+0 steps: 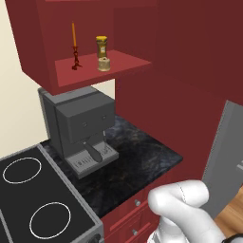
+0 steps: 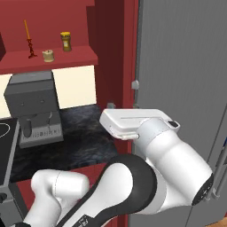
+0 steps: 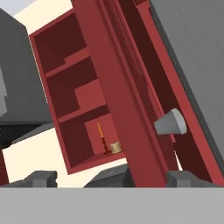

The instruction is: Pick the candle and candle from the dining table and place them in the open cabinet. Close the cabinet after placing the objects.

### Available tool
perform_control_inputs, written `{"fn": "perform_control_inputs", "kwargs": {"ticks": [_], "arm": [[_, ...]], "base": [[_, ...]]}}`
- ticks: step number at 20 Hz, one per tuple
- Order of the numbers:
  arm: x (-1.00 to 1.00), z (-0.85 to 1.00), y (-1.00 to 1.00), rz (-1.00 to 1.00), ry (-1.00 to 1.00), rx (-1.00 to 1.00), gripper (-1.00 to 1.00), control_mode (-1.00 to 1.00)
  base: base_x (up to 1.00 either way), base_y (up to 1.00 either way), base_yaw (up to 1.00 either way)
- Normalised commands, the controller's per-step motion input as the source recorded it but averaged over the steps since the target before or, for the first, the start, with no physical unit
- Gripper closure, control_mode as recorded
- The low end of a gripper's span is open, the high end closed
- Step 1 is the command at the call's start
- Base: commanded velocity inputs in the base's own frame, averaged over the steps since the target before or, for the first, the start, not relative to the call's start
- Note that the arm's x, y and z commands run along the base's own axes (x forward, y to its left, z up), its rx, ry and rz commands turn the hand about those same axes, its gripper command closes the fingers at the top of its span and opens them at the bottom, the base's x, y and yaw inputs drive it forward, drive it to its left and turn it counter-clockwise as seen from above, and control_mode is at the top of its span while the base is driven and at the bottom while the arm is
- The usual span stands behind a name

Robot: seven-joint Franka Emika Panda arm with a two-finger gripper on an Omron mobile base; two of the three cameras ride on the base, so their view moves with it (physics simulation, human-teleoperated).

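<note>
— What's off to my lower left in the left base view?
— A black stove top (image 1: 35,199) with two white ring burners. Just beside it, on the black marbled counter (image 1: 137,156), stands a grey coffee machine (image 1: 80,126).
— And up top, on my shelf?
— A dark olive-brown jar (image 1: 101,46) with a yellow lid, upper middle.
— To my right?
— A tall grey refrigerator (image 2: 186,66) fills the right side of the right base view.

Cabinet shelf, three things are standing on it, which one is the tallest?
The thin orange taper candle on its dark red stand, at the shelf's left end. It rises well above the squat tan jar candle and the dark olive-brown jar behind that.
</note>
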Motion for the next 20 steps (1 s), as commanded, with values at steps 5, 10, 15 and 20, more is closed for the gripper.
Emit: {"fn": "perform_control_inputs", "kwargs": {"ticks": [5,10,15,20], "arm": [[0.31,-0.01,0.01,0.0,0.0,0.0,-1.0,-1.0],[0.42,-0.06,0.0,0.03,0.0,0.0,-1.0,-1.0],[0.49,-0.28,0.18,0.05,0.0,0.0,-1.0,-1.0],[0.4,-0.36,0.73,0.05,0.0,0.0,-1.0,-1.0]], "base": [[0.0,0.0,0.0],[0.0,0.0,0.0],[0.0,0.0,0.0],[0.0,0.0,0.0]]}}
